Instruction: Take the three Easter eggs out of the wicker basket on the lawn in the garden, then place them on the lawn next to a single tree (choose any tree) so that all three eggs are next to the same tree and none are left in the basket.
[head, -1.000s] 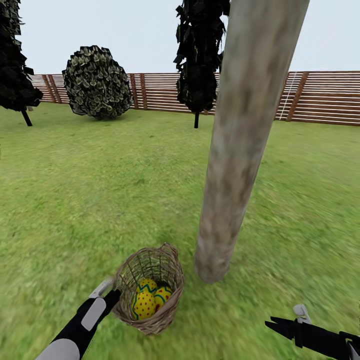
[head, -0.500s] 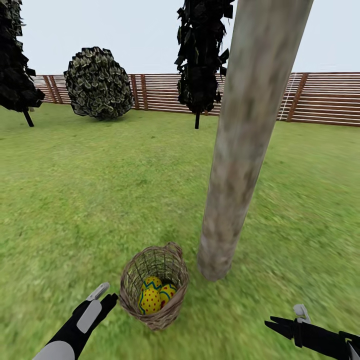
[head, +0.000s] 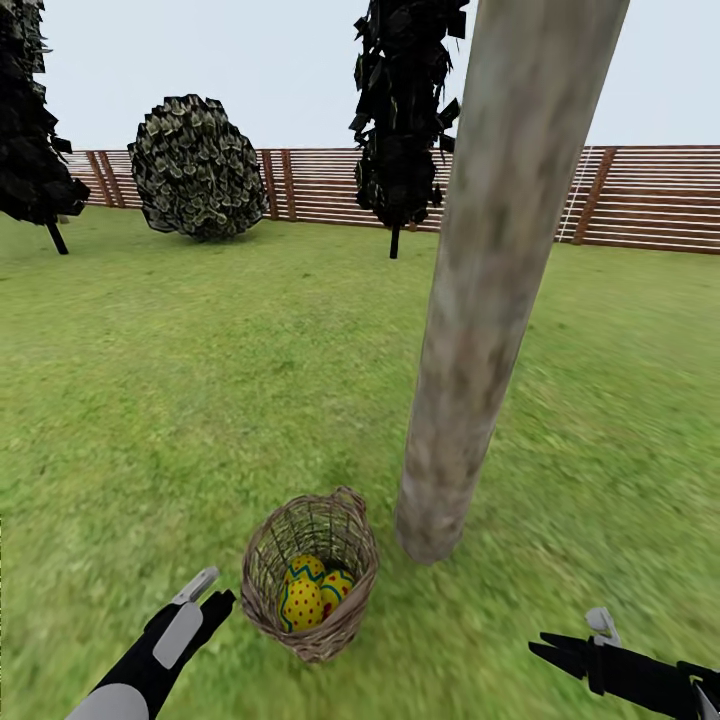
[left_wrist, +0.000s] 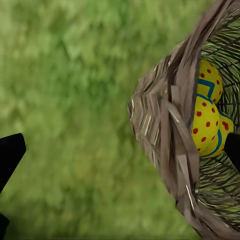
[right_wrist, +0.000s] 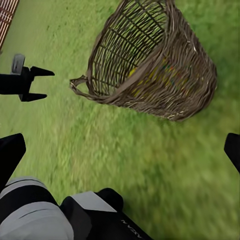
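Observation:
The wicker basket (head: 312, 628) stands on the lawn (head: 150, 400), close to the foot of the thick pale tree (head: 480, 300). Yellow Easter eggs (head: 302, 603) with red dots and blue zigzags lie inside it; the left wrist view shows three Easter eggs (left_wrist: 205, 122) behind the basket wall (left_wrist: 165, 145). My left gripper (head: 212, 592) is open just left of the basket, with a narrow gap to it. My right gripper (head: 540, 643) is open low over the grass, right of the tree. In the right wrist view the basket (right_wrist: 165, 75) sits ahead of the right gripper (right_wrist: 121, 152).
A brown slat fence (head: 640, 195) bounds the garden at the back. A round grey-green bush (head: 195, 165) and dark thin-trunked trees (head: 400, 130) stand before it. Wide grass lies all around the trunk. The right wrist view also shows my left gripper (right_wrist: 45, 83), open.
A second ago my left gripper touched the basket's wall and the basket leaned; now the gripper is apart from it and the basket stands straighter. The view shifted slightly. The right arm is still.

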